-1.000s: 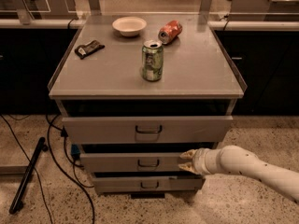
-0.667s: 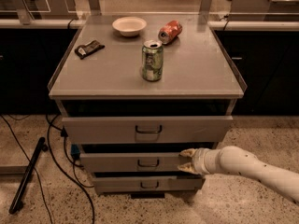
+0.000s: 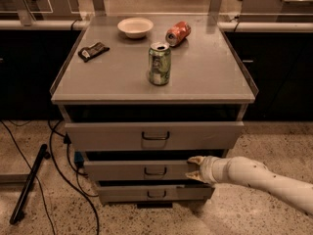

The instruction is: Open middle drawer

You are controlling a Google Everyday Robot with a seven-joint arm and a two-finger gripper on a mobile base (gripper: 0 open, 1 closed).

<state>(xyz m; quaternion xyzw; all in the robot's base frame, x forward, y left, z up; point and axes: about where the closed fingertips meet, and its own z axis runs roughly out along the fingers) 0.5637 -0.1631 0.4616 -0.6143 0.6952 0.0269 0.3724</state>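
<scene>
The middle drawer (image 3: 142, 170) is the second of three grey fronts in the cabinet, with a small dark loop handle (image 3: 155, 171) at its centre. My gripper (image 3: 191, 169) comes in from the right on a white arm (image 3: 259, 177) and sits at the right end of this drawer front, right of the handle. Its fingers stand apart, one fingertip (image 3: 194, 159) at the front's upper edge and one at its lower edge. A dark gap shows above the drawer front.
The top drawer (image 3: 154, 135) is above and the bottom drawer (image 3: 155, 193) below. On the cabinet top stand a green can (image 3: 160, 63), a tipped red can (image 3: 178, 33), a white bowl (image 3: 135, 27) and a dark packet (image 3: 93, 51). Cables and a black bar (image 3: 29, 182) lie on the floor at left.
</scene>
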